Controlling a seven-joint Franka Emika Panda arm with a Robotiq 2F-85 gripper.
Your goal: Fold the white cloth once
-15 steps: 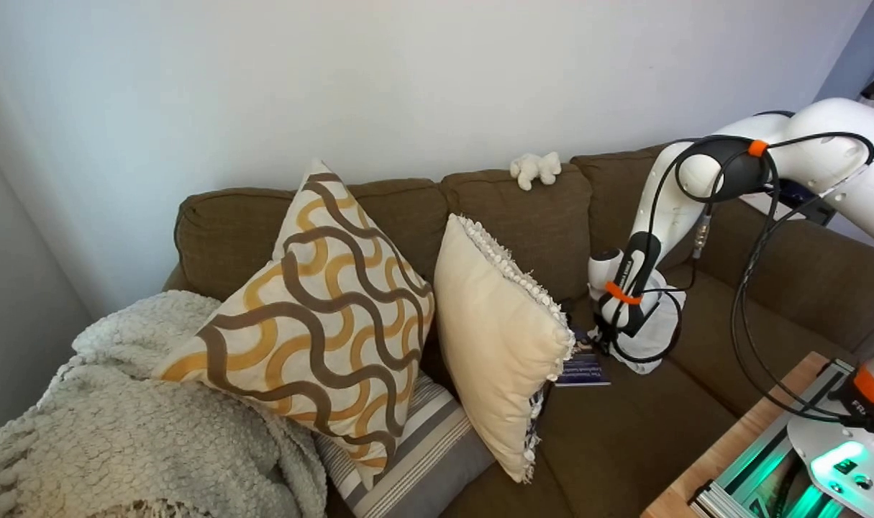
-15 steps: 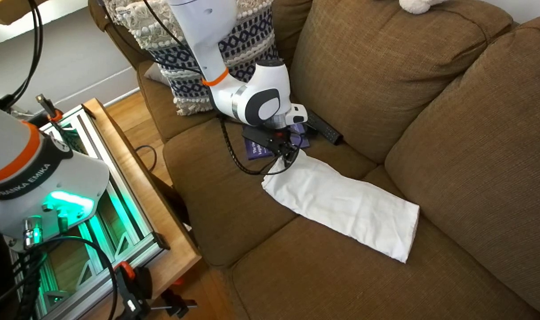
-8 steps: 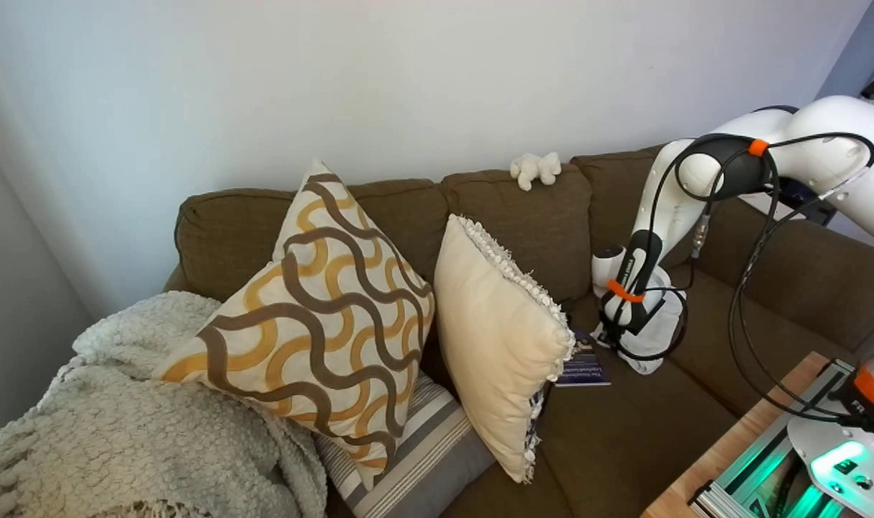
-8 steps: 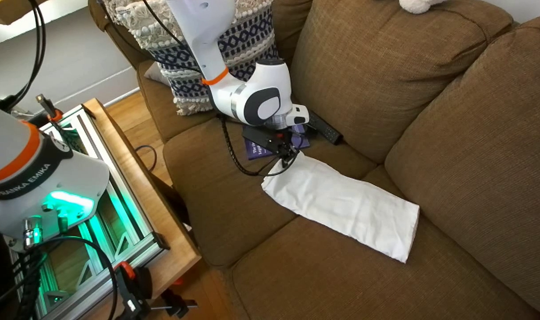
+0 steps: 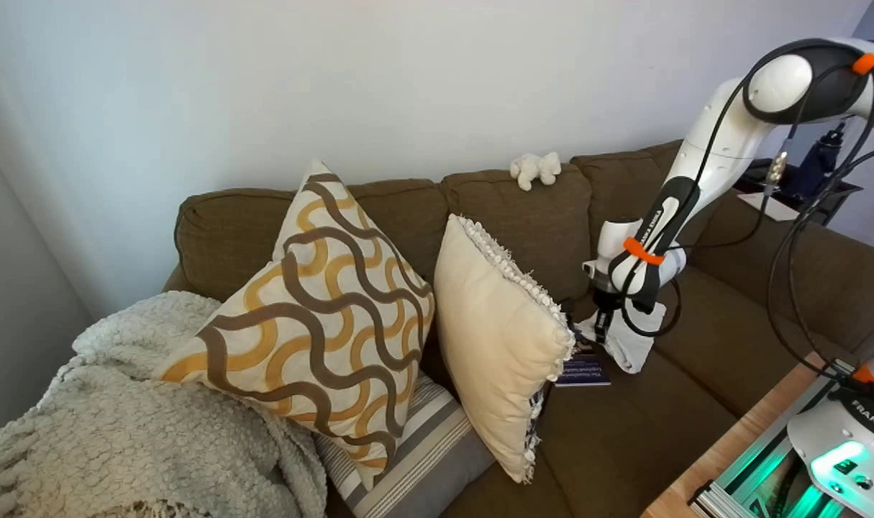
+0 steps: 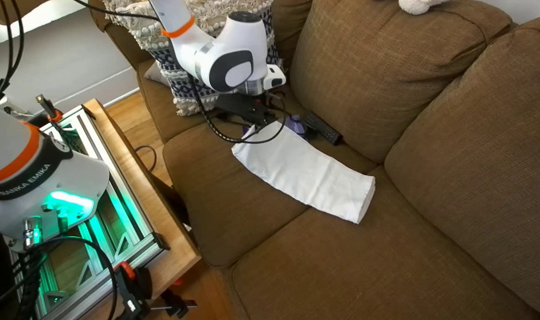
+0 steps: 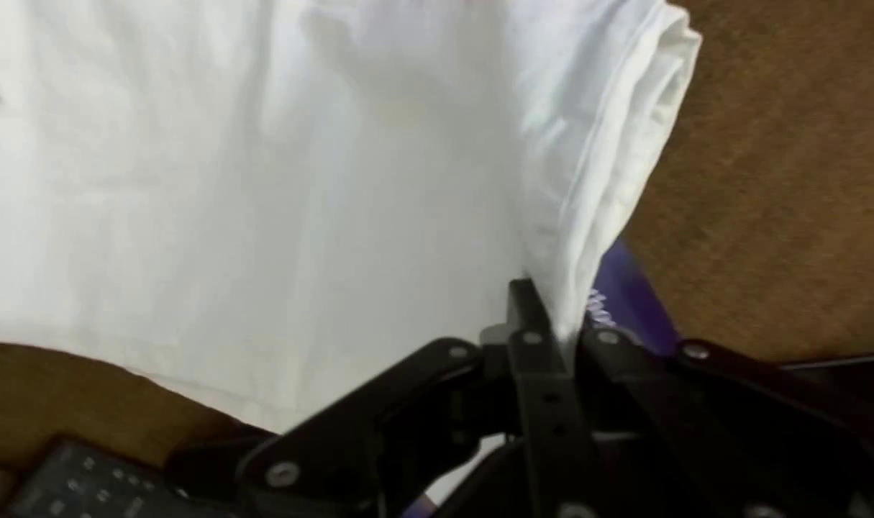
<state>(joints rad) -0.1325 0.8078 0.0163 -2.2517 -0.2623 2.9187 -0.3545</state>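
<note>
A brown sofa (image 6: 323, 266) with plump back cushions (image 6: 394, 66) stands along a pale, softly lit wall (image 5: 422, 93) that meets a greyer side wall (image 5: 12, 252) at a corner, and wood flooring (image 6: 130, 118) edged by pale baseboard (image 6: 119, 90) shows between the sofa and a wooden counter (image 6: 138, 178).

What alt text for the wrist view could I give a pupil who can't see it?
A black claw at the bottom grips the layered edge of a white cloth, which fills much of the view. Parts of a purple book, behind the claw, and a dark remote, at lower left, show on a brown sofa.
</note>
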